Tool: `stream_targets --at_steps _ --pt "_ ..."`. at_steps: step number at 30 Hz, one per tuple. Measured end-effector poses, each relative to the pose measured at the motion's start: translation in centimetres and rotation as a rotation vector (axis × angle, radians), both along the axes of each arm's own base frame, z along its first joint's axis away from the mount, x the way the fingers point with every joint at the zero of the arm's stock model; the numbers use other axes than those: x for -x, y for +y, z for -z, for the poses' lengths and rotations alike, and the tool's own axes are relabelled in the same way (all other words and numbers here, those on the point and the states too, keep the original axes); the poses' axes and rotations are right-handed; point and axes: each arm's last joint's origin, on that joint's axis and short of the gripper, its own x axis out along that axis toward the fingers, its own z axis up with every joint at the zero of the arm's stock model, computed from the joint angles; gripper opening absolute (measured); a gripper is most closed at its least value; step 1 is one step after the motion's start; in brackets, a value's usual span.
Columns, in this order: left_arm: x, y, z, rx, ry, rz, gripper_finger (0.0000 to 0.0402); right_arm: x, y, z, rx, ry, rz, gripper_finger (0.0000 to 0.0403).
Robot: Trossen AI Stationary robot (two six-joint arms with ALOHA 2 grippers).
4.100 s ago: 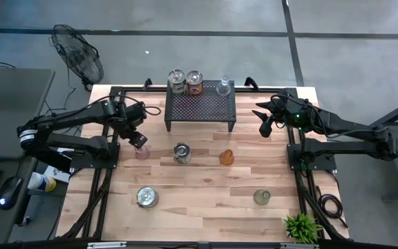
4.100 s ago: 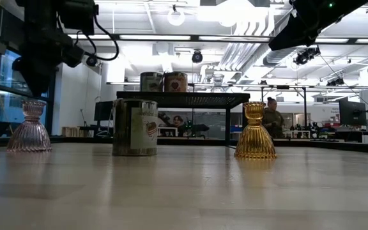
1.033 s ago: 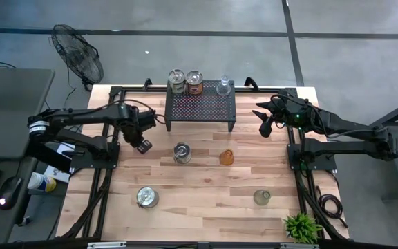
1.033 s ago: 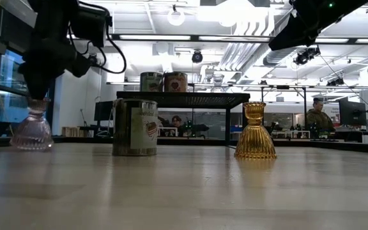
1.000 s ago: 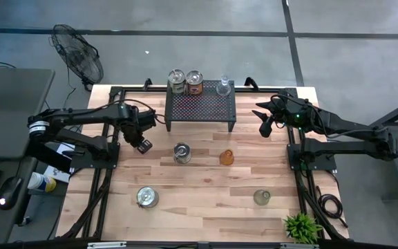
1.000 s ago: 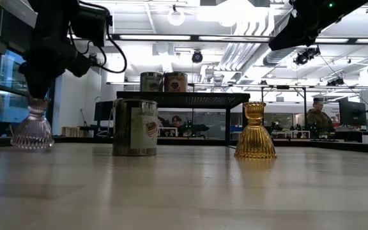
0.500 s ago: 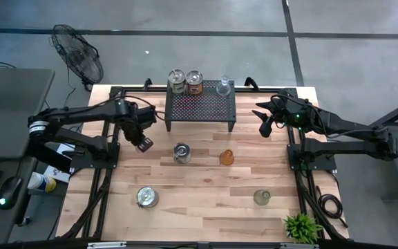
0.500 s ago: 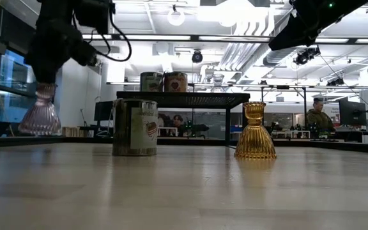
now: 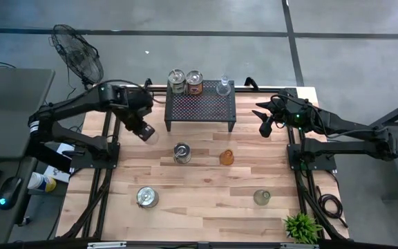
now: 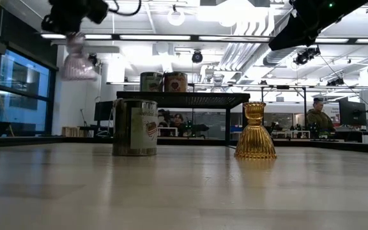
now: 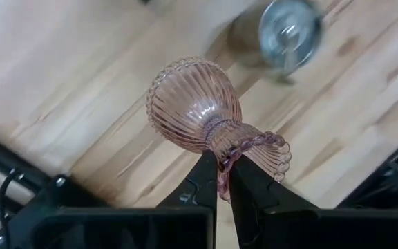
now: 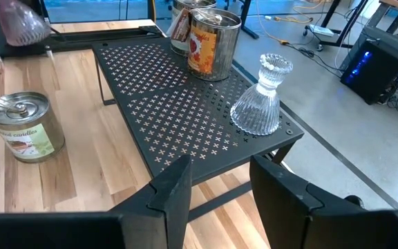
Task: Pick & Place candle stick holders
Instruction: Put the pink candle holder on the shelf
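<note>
My left gripper (image 11: 218, 181) is pinched tight on the beaded rim of the pink ribbed glass candle holder (image 11: 197, 104), which hangs in the air off the tips of my fingers with its wide base pointing away from me. In the low view it rides high above the wooden table (image 9: 206, 187), level with or above the top of the black perforated stand (image 9: 200, 106). From above, I am just off the stand's left end.

The step in hand, as I judge it, is carrying this holder over to the stand, where two tin candles (image 9: 185, 81) and a clear glass holder (image 12: 261, 97) already sit. My grip is only on a thin edge, so the glass may swing or slip; I should move slowly and avoid sudden wrist turns. I should keep enough height to clear the stand's edge, then aim for the bare mesh, away from the tins. I should lower until the base rests flat before letting go, since a tilted release could tip it.

My right gripper (image 12: 216, 183) waits with its fingers apart near the stand's right end. An amber holder (image 10: 255, 131) and a tin (image 10: 135, 126) wait on the table below.
</note>
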Motion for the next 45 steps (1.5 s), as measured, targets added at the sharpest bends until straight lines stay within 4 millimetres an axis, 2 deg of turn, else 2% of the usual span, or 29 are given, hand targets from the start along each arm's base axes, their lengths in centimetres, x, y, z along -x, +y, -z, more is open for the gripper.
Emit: stream_targets --at_steps 5,14,21,28,38,45 --pt "-1.9 0.6 -1.9 -0.012 -0.046 -0.011 0.0009 0.0 0.0 0.0 0.000 0.000 0.000 0.0139" --pt "-6.8 2.1 -4.0 -0.065 -0.105 0.005 0.0009 0.0 0.0 0.0 0.000 0.000 0.000 0.0139" --pt "-11.3 3.6 -4.9 -0.145 -0.216 -0.010 0.0009 0.0 0.0 0.0 0.000 0.000 0.000 0.0139" --pt "-14.8 5.4 -4.4 -0.139 -0.271 -0.022 0.0009 0.0 0.0 0.0 0.000 0.000 0.000 0.0139" --pt "-17.1 8.7 -3.3 -0.126 -0.265 -0.071 0.0009 0.0 0.0 0.0 0.000 0.000 0.000 0.0139" --pt "-16.8 10.6 -2.8 -0.104 -0.244 -0.101 0.0009 0.0 0.0 0.0 0.000 0.000 0.000 0.0139"
